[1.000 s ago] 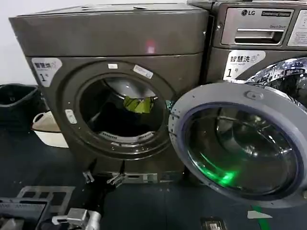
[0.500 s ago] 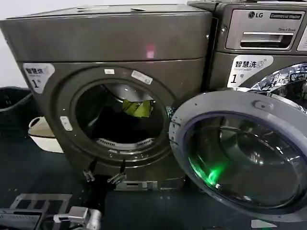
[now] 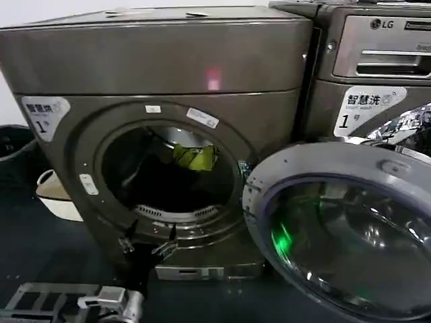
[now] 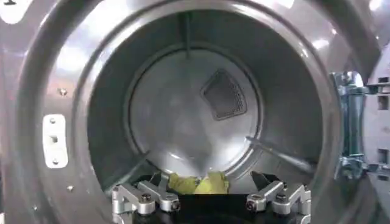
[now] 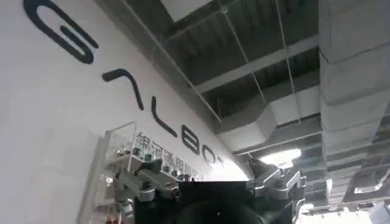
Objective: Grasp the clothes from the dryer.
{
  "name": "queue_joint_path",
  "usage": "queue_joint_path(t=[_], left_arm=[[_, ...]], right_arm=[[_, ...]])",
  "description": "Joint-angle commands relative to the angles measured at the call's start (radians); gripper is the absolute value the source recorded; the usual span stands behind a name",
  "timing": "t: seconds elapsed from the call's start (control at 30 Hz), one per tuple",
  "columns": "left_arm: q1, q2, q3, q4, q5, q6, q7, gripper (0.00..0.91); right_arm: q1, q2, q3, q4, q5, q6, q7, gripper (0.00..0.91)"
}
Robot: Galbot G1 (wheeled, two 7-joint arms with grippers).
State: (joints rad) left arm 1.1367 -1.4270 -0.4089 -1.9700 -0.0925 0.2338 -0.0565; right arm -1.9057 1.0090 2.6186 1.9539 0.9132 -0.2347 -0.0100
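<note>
My left gripper [image 3: 145, 249] sits low at the front of the dryer [image 3: 155, 60], lower left of centre in the head view, right at the bottom lip of the round opening. In the left wrist view its two fingers [image 4: 145, 198] stand spread wide apart along the bottom edge, nothing between them. The yellow-green garment [image 4: 198, 182] lies on the drum floor just past the fingers, roughly centred between them, apart from both. In the head view that same garment shows upper centre of the porthole, and a dark mass that may be the navy piece [image 3: 151, 178] sits below and left of it; hard to make out in the shadow.

The drum [image 4: 183, 109] is bare metal with a dark mesh vent patch [image 4: 223, 94] on the back wall, right of centre. The opening is wide, open room on all sides of my fingers. The door [image 3: 343, 235] is swung fully open to the lower right of the head view, its hinge [image 4: 348, 125] at the right edge of the wrist view. The LG machine [image 3: 377, 60] stands upper right. A white basket [image 3: 57, 198] and a dark bin [image 3: 15, 145] sit at the left edge.

My right gripper [image 5: 210, 189] is raised, pointing at a wall with lettering [image 5: 122, 91] and the ceiling; its fingers are apart, holding nothing.
</note>
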Motion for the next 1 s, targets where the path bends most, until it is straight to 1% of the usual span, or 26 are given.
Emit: queue_joint_path(t=[0.03, 0.23, 0.37, 0.43, 0.53, 0.63, 0.73, 0.83, 0.87, 0.9, 1.0], left_arm=[[-0.464, -0.008, 0.027, 0.465, -0.019, -0.077, -0.008, 0.907], [-0.642, -0.042, 0.046, 0.691, -0.020, -0.128, -0.005, 0.907], [-0.761, -0.059, 0.053, 0.895, 0.014, -0.155, 0.009, 0.907], [-0.809, -0.062, 0.062, 0.964, 0.023, -0.169, 0.023, 0.907], [-0.869, -0.066, 0.075, 1.058, -0.034, -0.167, 0.042, 0.907], [-0.928, -0.065, 0.089, 1.142, -0.029, -0.160, 0.076, 0.907], [-0.986, -0.044, 0.137, 1.278, -0.028, -0.146, 0.214, 0.907], [-1.054, -0.014, 0.252, 1.406, 0.032, -0.128, 0.412, 0.907], [-1.079, -0.010, 0.282, 1.448, 0.089, -0.140, 0.493, 0.907], [-1.118, -0.009, 0.316, 1.507, 0.115, -0.176, 0.546, 0.907], [-1.167, -0.005, 0.431, 1.580, 0.145, -0.218, 0.709, 0.907]], right_arm=[[-0.021, 0.008, 0.019, 0.004, -0.014, 0.004, -0.003, 0.907], [-0.030, 0.006, 0.034, 0.000, -0.005, 0.006, -0.011, 0.907], [-0.029, 0.004, 0.033, -0.008, -0.004, 0.009, -0.015, 0.907], [-0.025, 0.001, 0.029, -0.011, -0.003, 0.010, -0.016, 0.907], [-0.015, -0.004, 0.025, -0.014, 0.001, 0.014, -0.017, 0.907], [-0.007, -0.008, 0.024, -0.016, 0.010, 0.014, -0.019, 0.907], [0.002, -0.012, 0.024, -0.022, 0.011, 0.015, -0.020, 0.907], [0.007, -0.007, 0.021, -0.026, 0.011, 0.018, -0.024, 0.907], [0.008, -0.005, 0.020, -0.027, 0.011, 0.018, -0.024, 0.907], [0.010, -0.004, 0.020, -0.028, 0.011, 0.019, -0.024, 0.907], [0.007, -0.004, 0.024, -0.033, 0.010, 0.021, -0.025, 0.907]])
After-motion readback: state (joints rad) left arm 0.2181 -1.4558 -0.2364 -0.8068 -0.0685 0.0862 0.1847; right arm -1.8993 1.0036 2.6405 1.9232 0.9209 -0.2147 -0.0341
